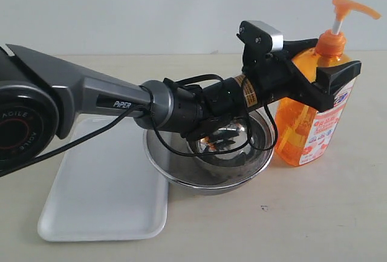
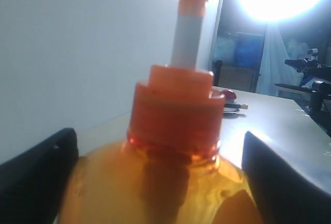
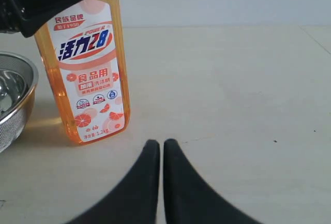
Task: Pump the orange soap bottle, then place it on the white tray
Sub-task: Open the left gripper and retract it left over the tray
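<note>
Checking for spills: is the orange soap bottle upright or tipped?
Upright: the orange soap bottle stands vertically on its own base.

The left arm hides the steel bowl's twelve o'clock rim; the left wrist view crops the orange soap bottle's pump.

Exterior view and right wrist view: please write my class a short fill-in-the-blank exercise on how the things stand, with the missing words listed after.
1. The orange soap bottle stands ____ on the table.
2. The steel bowl sits ____ the bottle and the white tray.
3. The right gripper has its jaws ____.
4. The bottle's pump stem is ____ in colour.

Missing words: upright; between; shut; white.
</note>
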Tool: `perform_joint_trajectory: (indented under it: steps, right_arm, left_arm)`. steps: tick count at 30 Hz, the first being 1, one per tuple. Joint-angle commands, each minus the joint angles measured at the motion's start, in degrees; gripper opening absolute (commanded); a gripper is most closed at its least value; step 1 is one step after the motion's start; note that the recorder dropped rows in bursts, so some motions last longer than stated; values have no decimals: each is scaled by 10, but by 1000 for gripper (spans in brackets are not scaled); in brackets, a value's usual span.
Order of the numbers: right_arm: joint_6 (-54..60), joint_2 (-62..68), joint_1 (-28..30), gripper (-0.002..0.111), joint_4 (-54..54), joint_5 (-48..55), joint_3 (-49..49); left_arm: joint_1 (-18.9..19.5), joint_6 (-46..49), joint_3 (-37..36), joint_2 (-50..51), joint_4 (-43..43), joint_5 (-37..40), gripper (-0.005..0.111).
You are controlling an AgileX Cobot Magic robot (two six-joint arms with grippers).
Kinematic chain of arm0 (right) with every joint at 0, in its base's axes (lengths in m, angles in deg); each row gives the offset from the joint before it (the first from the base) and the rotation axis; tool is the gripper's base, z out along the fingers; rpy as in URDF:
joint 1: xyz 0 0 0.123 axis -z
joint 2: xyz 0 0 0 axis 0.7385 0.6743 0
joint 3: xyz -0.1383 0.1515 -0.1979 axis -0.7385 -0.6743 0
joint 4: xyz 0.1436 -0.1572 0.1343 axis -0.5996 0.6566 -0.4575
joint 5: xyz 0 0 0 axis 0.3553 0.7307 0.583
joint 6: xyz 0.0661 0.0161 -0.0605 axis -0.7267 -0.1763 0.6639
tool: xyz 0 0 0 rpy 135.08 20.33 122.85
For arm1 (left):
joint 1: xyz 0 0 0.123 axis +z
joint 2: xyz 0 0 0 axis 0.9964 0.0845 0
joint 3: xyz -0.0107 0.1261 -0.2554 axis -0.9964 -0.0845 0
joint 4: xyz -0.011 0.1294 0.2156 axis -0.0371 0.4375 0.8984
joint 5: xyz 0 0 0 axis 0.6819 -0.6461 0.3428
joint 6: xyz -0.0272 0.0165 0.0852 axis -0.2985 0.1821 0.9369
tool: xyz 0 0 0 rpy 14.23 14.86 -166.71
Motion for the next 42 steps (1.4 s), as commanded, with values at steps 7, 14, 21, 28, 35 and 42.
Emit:
perform_joint_trajectory:
  steps: [7,14,21,28,35,42]
  right_arm:
    - [2,-3,1,0,1,-6,0]
    - [2,-3,1,0,0,-6,0]
    - [2,-3,1,0,0,-6,0]
    - [2,-3,1,0,0,-6,0]
    - [2,-3,1,0,0,-6,0]
    - [2,-3,1,0,0,-6,0]
  left_arm:
    - [5,-51,0,-44,73,95,80]
    - [12,-59,-17,-68,118,97,80]
    - [29,-59,-56,-100,129,95,80]
    - [76,-57,-184,-174,131,-11,80]
    - [118,-36,-375,-340,155,-8,80]
    - [202,-5,-575,-454,129,-134,80]
